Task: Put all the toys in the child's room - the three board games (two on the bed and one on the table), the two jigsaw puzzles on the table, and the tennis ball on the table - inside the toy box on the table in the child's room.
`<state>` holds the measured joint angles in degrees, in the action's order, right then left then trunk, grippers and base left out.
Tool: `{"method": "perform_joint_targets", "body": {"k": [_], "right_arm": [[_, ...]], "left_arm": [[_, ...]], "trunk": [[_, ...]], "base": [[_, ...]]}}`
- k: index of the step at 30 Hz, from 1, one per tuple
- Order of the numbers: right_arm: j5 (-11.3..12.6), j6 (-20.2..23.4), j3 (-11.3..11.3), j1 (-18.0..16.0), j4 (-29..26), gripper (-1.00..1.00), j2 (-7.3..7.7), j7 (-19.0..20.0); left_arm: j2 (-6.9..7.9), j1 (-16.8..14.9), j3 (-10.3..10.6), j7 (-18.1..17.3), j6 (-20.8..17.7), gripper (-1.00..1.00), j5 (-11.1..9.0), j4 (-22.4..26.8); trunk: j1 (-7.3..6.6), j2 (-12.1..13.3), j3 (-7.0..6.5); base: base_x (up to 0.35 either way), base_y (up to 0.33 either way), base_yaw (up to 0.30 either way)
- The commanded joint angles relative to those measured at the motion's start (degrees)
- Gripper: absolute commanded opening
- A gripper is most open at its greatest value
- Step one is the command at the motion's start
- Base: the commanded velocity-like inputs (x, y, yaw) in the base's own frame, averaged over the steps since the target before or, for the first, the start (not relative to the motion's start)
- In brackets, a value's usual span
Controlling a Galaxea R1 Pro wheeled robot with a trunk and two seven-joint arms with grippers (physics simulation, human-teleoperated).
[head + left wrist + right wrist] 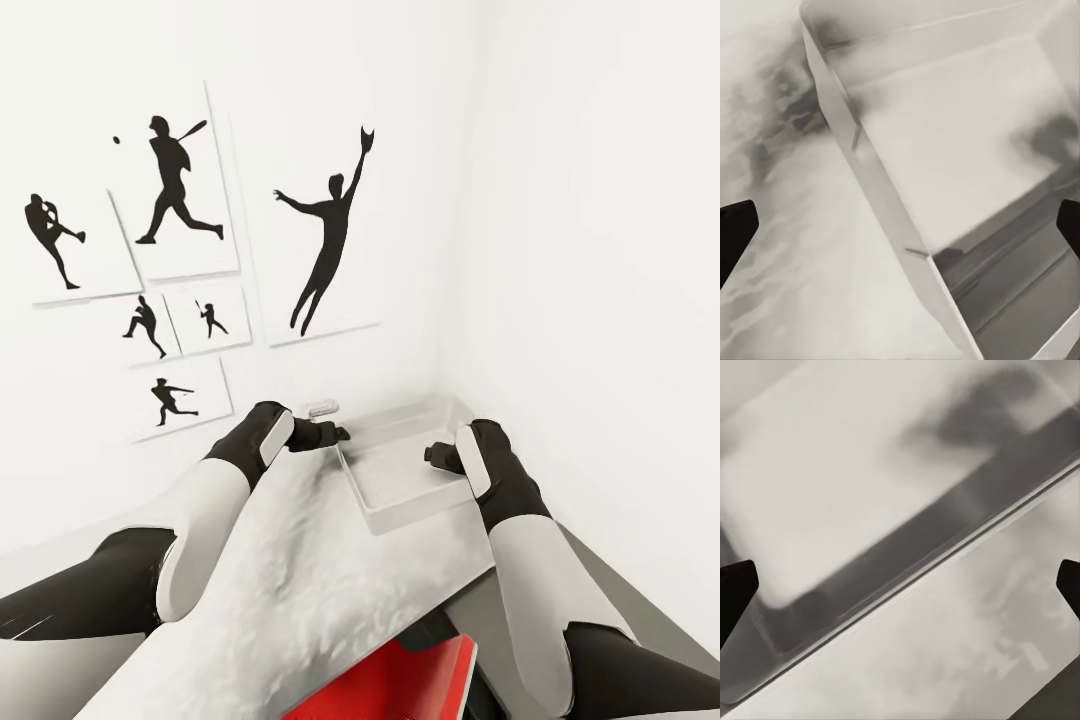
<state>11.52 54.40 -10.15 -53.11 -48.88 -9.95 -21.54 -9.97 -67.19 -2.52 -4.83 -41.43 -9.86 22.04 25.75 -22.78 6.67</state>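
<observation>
The toy box [405, 490] sat on the pale table [300, 590], pushed into the corner of the child's room where two white walls met. It looked empty inside. The left gripper [335, 433] hovered over the box's far-left corner, just above the rim; in the left wrist view its two dark fingertips [736, 232] stood wide apart at the frame edges, holding nothing, with the box wall [870, 187] running between them. The right gripper [438, 455] hung over the box's right side, fingers pointing inward. In the right wrist view its fingertips [735, 592] were likewise spread wide and empty, the box rim [945, 544] and table top [967, 645] lying below. A small pale flat object [322, 408], too small to identify, lay on the table just behind the left gripper, against the wall. Black silhouette sports pictures [180, 180] hung on the wall above. A red flat thing [400, 685] showed below the table's near edge.
</observation>
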Motion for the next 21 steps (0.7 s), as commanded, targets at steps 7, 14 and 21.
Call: {"method": "perform_joint_targets", "body": {"k": [7,14,21], "right_arm": [[0.61,0.09,-0.13,-0.06,-0.04,1.0,-0.05,-0.52],[0.61,0.09,-0.14,-0.06,-0.03,1.0,-0.05,-0.52],[0.61,0.09,-0.13,-0.06,0.12,1.0,-0.05,-0.49]], "left_arm": [[-0.03,-0.05,-0.27,-0.05,-0.28,1.0,-0.08,0.06],[-0.03,-0.05,-0.28,-0.02,-0.24,1.0,-0.08,0.07],[-0.03,-0.05,-0.29,-0.01,-0.18,1.0,-0.08,0.08]], "trunk": [[0.03,-0.14,0.79],[0.03,-0.14,1.44],[0.03,-0.14,2.09]], "base": [[0.0,0.0,0.0],[0.0,0.0,0.0],[0.0,0.0,0.0]]}}
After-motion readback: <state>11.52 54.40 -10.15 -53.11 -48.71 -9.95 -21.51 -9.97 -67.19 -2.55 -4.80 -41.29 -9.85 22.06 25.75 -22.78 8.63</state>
